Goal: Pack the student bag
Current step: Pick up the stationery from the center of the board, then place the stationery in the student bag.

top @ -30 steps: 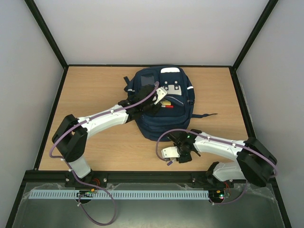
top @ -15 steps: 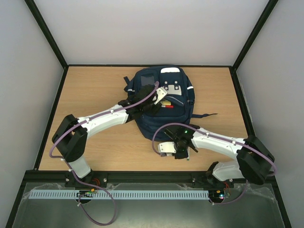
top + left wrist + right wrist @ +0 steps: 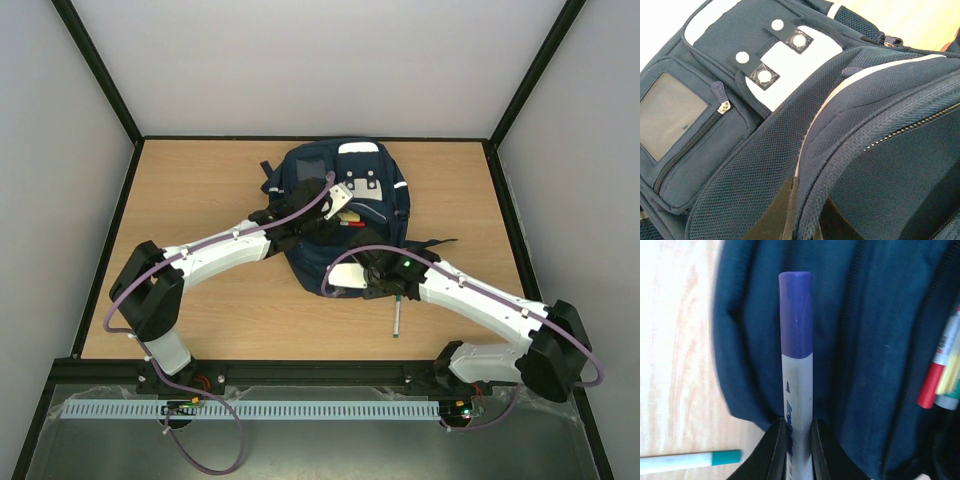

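The student bag (image 3: 318,172), navy with a grey-white patch, lies in the middle of the table. My left gripper (image 3: 328,222) (image 3: 807,192) is shut on the raised mesh edge of the bag's pocket. My right gripper (image 3: 376,272) (image 3: 797,427) is shut on a white marker with a purple cap (image 3: 796,340), held just above the near end of the bag (image 3: 880,315) and pointing toward it. Red and yellow markers (image 3: 942,375) (image 3: 350,222) lie inside the open pocket.
A white marker with a teal cap (image 3: 397,322) (image 3: 690,461) lies on the wooden table (image 3: 200,190) near the front edge, right of centre. A dark strap (image 3: 435,242) trails off the bag's right side. Black frame rails border the table.
My right gripper closed on the purple-capped marker at the table's front and carried it away from the edge to the bag's near end. The teal marker stayed behind. The left arm held still.
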Controlling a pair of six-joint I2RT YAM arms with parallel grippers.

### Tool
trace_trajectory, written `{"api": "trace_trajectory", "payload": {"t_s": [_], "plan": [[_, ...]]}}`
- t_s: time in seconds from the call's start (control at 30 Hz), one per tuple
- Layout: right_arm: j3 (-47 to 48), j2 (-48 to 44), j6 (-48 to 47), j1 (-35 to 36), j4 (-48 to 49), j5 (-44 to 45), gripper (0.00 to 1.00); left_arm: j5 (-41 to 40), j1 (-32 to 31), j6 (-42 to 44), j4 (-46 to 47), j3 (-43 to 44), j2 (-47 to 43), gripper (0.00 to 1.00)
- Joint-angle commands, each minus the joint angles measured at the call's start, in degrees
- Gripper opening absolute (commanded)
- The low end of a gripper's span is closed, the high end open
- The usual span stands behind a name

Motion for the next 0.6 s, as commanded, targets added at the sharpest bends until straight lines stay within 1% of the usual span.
{"api": "trace_trajectory", "payload": {"t_s": [0.0, 0.3, 0.5, 0.57], "plan": [[3.3, 2.2, -2.9, -2.6, 3.1, 4.8, 0.02, -0.2, -0.2, -1.0, 1.1, 2.6, -3.4, 0.03], [5.3, 7.5, -1.5, -4.9, 15.1, 6.4, 0.02, -0.3, -0.1, -1.0, 1.1, 2.6, -3.6, 0.03], [3.6, 10.5, -2.8, -6.1, 24.0, 7.7, 0.03, -0.5, -0.2, -0.8, 1.2, 2.5, -3.8, 0.03], [3.1, 11.3, -2.3, -6.2, 26.4, 8.4, 0.08, -0.7, -0.2, -0.8, 1.2, 2.5, -3.9, 0.03]]}}
